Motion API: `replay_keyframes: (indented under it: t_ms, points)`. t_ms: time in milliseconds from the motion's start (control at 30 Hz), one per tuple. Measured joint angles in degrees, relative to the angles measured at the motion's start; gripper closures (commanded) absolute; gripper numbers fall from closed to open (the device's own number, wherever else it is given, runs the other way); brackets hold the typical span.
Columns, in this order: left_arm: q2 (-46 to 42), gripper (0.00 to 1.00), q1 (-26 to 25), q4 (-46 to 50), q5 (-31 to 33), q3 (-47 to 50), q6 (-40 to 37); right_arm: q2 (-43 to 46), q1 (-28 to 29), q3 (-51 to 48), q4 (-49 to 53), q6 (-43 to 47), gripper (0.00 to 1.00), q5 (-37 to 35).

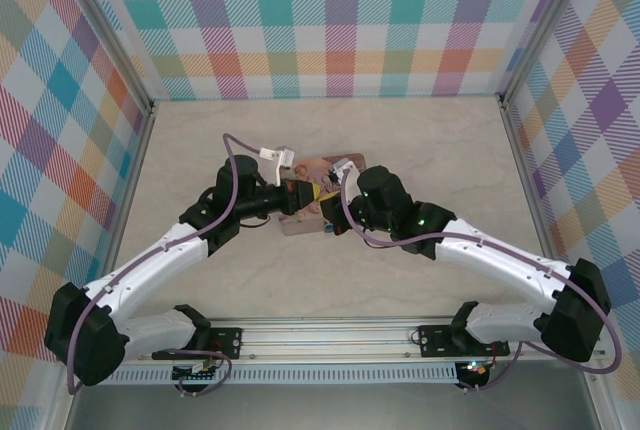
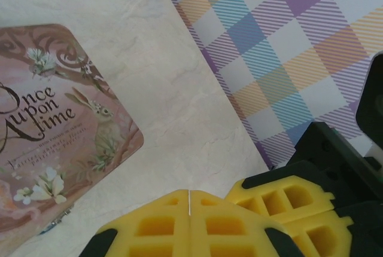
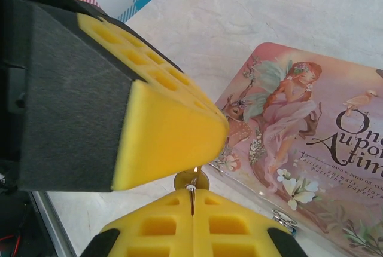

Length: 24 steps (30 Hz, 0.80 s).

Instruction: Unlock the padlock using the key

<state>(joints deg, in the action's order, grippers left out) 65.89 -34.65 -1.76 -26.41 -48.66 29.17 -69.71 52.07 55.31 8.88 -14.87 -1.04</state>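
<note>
Progress is looking like roughly the middle of the job to me. The right gripper (image 3: 191, 200) is pinching the key (image 3: 192, 181) between closed jaws, with the key's rounded end poking out past the yellow pads, so the pickup is looking done. The left gripper (image 2: 189, 204) has just closed on the key's protruding end to take it over, jaws pressed together along a thin seam, though I am not making out anything between them. Both are meeting well above the middle of the pink tin (image 2: 54, 119), which is lying flat on the table (image 2: 179, 89). The padlock (image 2: 54, 226) is, as best I can tell, the small bluish and metallic bit peeking out at the tin's edge. It is mostly hidden, so I am not seeing whether its shackle is closed, though nothing is suggesting it has sprung open. The key is sitting apart from it, not in any keyhole. What is remaining, by my reckoning, is steadying the lock, bringing the key to the keyhole, pushing it in and turning it.
</note>
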Motion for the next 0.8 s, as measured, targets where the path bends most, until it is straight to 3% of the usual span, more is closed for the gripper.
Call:
replay_keyframes:
  t_ms: [133, 300, 400, 600, 800]
  points:
    - [-0.52, 1.00, -0.20, 0.04, 0.48, -0.42, -0.26, 2.32, -2.75, -2.29, -1.20, -0.79, 0.69, 5.07]
    - [-1.20, 1.00, -0.15, 0.20, 0.85, -4.50, -1.49, 11.78, -13.07, -11.65, -7.43, -3.69, 0.36, 19.28]
    - [-1.27, 1.00, -0.15, 0.24, -0.39, -8.20, -2.58, 16.61, -18.88, -16.31, -15.34, -6.34, 0.23, 27.45]
    - [-0.72, 1.00, -0.15, 0.24, -5.51, -15.37, -5.09, 17.81, -22.58, -19.87, -36.54, -13.29, 0.18, 39.58]
    - [1.01, 1.00, -0.33, 0.07, -10.75, -19.96, -7.21, 11.93, -22.64, -18.29, -51.63, -19.08, 0.25, 46.29]
